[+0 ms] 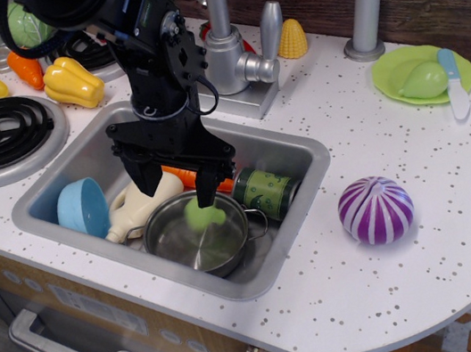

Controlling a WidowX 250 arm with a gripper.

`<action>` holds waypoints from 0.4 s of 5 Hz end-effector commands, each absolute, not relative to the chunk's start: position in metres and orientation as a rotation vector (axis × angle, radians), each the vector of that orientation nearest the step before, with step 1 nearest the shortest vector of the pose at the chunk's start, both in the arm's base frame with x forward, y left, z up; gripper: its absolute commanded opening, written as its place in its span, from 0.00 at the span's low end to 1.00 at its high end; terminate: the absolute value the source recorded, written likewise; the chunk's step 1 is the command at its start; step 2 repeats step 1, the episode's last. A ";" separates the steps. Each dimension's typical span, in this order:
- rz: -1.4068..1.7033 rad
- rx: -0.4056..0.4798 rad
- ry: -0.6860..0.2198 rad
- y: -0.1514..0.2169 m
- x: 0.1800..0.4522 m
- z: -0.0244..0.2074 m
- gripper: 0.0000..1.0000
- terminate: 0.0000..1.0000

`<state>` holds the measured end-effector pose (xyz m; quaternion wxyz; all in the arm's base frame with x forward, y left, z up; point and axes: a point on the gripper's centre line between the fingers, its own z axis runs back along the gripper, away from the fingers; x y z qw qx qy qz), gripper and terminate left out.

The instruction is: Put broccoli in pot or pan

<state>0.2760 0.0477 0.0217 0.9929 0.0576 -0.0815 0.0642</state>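
Observation:
The broccoli [206, 214], a small light-green lump, is inside the shiny steel pot [167, 242], against its far wall, slightly blurred. The pot stands in the front middle of the grey sink [300, 158]. My gripper [173, 179] hangs just above the pot's back rim with its black fingers [206, 185] spread apart and nothing between them. The broccoli is below the right finger and free of it.
In the sink are a light-blue bowl [81, 207], a cream jug [142, 201], a carrot [183, 176] partly behind my gripper, and a green can [267, 193]. A purple striped onion [376, 209] lies on the counter at right. A faucet [227, 46] stands behind the sink.

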 end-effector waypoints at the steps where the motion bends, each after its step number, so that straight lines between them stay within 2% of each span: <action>1: 0.121 0.118 -0.197 0.050 0.279 0.030 1.00 1.00; 2: 0.121 0.118 -0.197 0.050 0.279 0.030 1.00 1.00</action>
